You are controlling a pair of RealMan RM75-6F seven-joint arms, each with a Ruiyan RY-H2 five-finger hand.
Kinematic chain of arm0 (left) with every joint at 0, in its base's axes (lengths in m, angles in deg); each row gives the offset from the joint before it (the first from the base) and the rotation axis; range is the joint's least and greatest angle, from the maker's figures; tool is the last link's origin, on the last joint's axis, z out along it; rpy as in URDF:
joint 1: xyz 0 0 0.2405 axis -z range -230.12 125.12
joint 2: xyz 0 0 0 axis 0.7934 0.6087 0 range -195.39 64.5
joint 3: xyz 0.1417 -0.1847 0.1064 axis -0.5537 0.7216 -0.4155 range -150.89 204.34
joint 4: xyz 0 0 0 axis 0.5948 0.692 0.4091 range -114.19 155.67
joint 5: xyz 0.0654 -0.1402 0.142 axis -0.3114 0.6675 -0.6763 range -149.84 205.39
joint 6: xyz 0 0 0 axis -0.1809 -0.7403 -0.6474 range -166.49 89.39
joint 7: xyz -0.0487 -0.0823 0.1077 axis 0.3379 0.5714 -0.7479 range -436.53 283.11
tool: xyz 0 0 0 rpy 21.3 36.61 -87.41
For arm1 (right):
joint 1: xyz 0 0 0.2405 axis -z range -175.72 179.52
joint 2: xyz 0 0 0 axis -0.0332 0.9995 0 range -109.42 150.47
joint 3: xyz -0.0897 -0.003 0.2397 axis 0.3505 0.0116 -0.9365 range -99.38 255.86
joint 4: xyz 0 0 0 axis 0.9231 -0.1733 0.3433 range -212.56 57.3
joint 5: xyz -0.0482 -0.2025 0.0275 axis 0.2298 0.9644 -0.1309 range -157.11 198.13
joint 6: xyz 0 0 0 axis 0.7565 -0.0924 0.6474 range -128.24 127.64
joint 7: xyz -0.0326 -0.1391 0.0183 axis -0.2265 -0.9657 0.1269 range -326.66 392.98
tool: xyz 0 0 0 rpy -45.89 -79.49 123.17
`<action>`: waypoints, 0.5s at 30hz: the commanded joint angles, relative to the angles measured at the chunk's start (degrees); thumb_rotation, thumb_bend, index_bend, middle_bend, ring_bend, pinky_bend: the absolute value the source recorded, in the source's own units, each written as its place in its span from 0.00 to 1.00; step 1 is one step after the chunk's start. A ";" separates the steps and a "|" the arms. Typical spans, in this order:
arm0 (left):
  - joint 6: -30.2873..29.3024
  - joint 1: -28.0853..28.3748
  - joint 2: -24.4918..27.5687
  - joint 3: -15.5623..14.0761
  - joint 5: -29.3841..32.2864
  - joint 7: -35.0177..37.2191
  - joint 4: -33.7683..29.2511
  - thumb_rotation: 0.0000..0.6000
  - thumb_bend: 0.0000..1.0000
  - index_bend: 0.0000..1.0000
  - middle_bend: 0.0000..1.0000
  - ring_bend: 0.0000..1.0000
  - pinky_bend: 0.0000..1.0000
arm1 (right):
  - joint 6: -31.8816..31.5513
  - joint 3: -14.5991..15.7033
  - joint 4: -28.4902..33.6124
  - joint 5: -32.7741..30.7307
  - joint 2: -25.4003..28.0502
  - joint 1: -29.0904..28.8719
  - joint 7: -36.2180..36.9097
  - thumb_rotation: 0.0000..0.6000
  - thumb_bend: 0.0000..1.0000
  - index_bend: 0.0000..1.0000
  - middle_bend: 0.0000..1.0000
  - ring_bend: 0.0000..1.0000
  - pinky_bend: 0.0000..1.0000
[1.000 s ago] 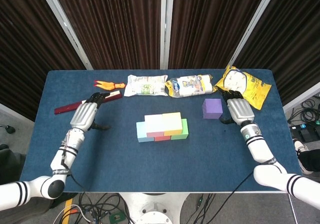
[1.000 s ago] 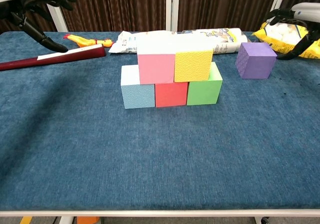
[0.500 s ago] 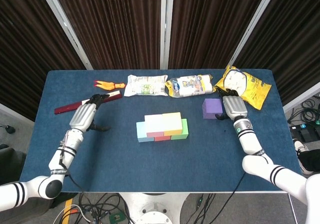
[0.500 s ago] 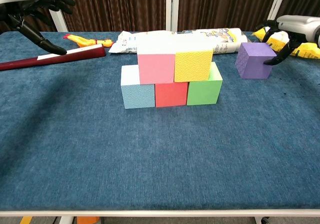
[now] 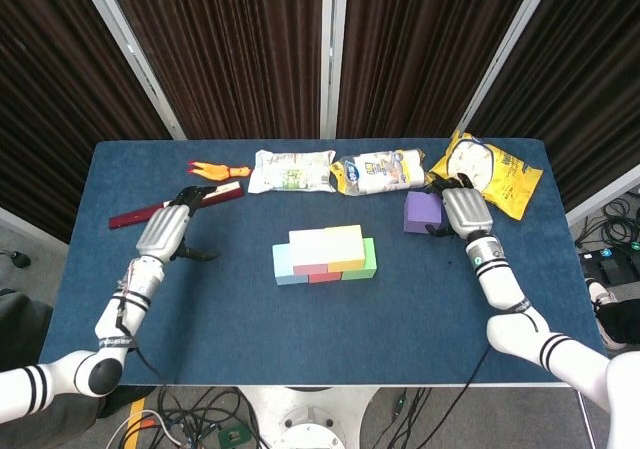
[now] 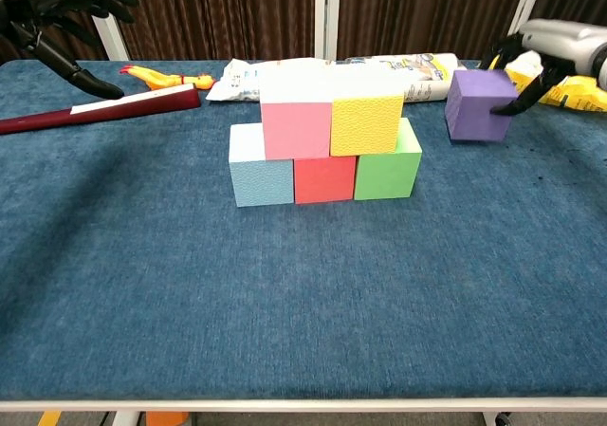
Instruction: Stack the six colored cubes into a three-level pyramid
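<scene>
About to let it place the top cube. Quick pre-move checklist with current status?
1. Right robot hand grips the purple cube: ok, fingers on it; firmness cannot tell.
2. Purple cube off the table: cannot tell.
3. Pink cube and yellow cube side by side, tops level: ok.
4. Base of blue cube, red cube and green cube closed up: ok.
5. Left robot hand away from the stack: ok.

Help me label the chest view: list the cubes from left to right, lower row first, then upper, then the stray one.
Lower: light blue cube → red cube → green cube. Upper: pink cube → yellow cube. Stray: purple cube.
</scene>
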 commanded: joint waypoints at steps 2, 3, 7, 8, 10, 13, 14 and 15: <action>0.03 -0.25 0.55 0.23 -0.15 -0.03 -0.24 1.00 0.00 0.11 0.11 0.01 0.18 | -5.40 -0.55 8.77 5.09 6.59 2.40 2.41 1.00 0.20 0.32 0.45 0.16 0.05; 0.00 -0.30 0.69 0.29 -0.21 -0.07 -0.31 1.00 0.00 0.11 0.11 0.01 0.18 | -6.33 -0.74 11.10 5.87 8.20 2.81 2.61 1.00 0.20 0.32 0.45 0.16 0.05; -0.18 -0.61 1.11 0.14 -0.59 -0.57 -0.85 1.00 0.00 0.11 0.11 0.01 0.18 | -8.74 -1.66 23.55 8.78 16.70 4.30 3.16 1.00 0.20 0.32 0.45 0.16 0.05; -0.25 -0.68 1.17 -0.01 -0.78 -0.86 -1.07 1.00 0.00 0.11 0.11 0.01 0.18 | -9.08 -1.91 26.17 9.35 18.39 4.49 3.20 1.00 0.20 0.32 0.45 0.16 0.05; -0.30 -0.78 1.15 -0.22 -0.92 -1.29 -1.37 1.00 0.00 0.11 0.11 0.01 0.18 | -9.68 -2.63 31.65 10.35 21.70 4.79 3.61 1.00 0.20 0.32 0.45 0.16 0.05; -0.35 -0.85 1.07 -0.18 -0.81 -1.58 -1.71 1.00 0.00 0.11 0.11 0.01 0.18 | -8.97 -3.47 38.02 11.19 25.18 4.53 4.56 1.00 0.20 0.32 0.45 0.16 0.05; -0.38 -0.89 1.10 -0.20 -0.82 -1.69 -1.87 1.00 0.00 0.11 0.11 0.01 0.18 | -8.45 -3.65 39.47 11.35 25.98 4.26 4.70 1.00 0.20 0.32 0.45 0.16 0.05; -0.42 -0.93 1.13 -0.19 -0.83 -1.75 -2.01 1.00 0.00 0.11 0.11 0.01 0.18 | -7.72 -3.81 40.81 11.44 26.73 3.91 4.95 1.00 0.20 0.32 0.45 0.16 0.05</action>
